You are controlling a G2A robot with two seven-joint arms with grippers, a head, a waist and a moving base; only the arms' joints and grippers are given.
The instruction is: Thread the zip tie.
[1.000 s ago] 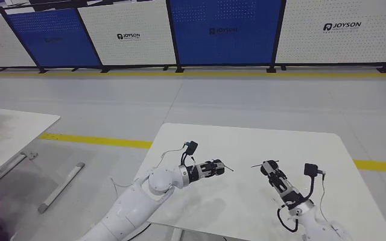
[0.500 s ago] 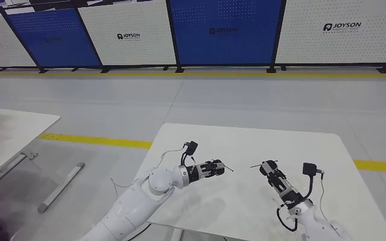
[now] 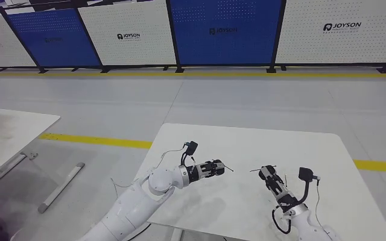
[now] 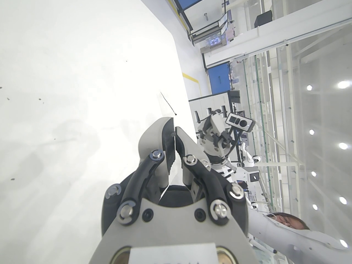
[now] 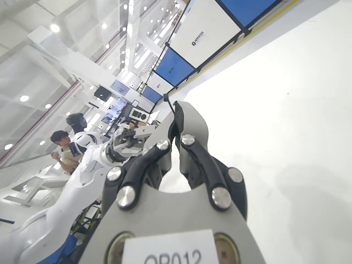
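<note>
My left gripper (image 3: 219,167) hangs over the near left part of the white table (image 3: 253,138), shut on a thin black zip tie strap (image 4: 167,102) that sticks out past its fingertips (image 4: 168,127). To its right, my right gripper (image 3: 266,173) is shut on a black zip tie (image 5: 170,103) whose square head (image 5: 165,97) pokes above the tips. In the top view the left strap tip (image 3: 231,170) and the right tie's end (image 3: 252,170) point at each other with a small gap between them. Whether they are one tie I cannot tell.
The near table edge runs close under both arms, and the rounded left corner (image 3: 161,129) lies beyond the left arm. Small dark specks (image 4: 40,99) mark the tabletop. Blue and white panels (image 3: 223,30) stand far behind on the floor.
My right gripper has drifted slightly toward the near edge of the table, still holding its tie. The left arm has stayed put.
</note>
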